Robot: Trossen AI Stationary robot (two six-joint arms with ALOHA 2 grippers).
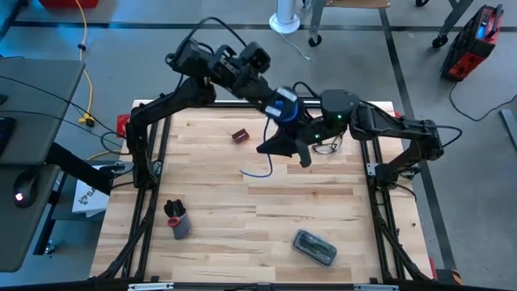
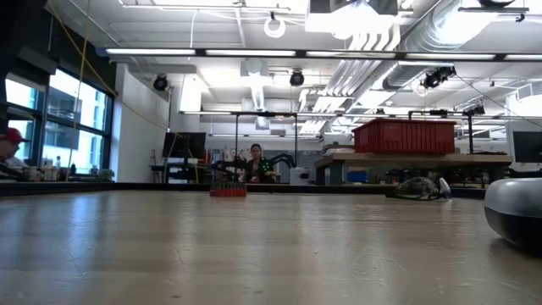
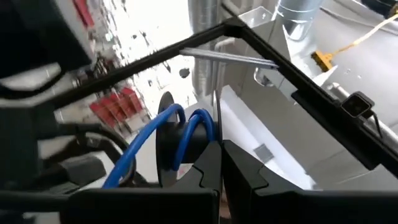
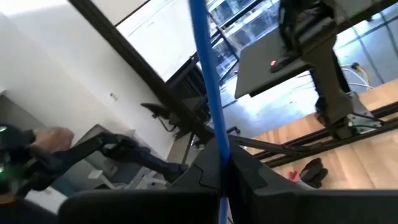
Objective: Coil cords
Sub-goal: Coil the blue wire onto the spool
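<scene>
High view: my left gripper (image 1: 284,109) clamps the small round black reel (image 3: 176,146) above the table's far edge; right gripper (image 1: 303,153) pinches the thin blue cord (image 4: 208,93). Overtension could yank it free.

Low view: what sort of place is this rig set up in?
Most likely an open robotics lab or workshop. Behind the wooden table are exposed ceiling ducts and strip lights, a workbench carrying a red bin, and a person seated at another station.
</scene>
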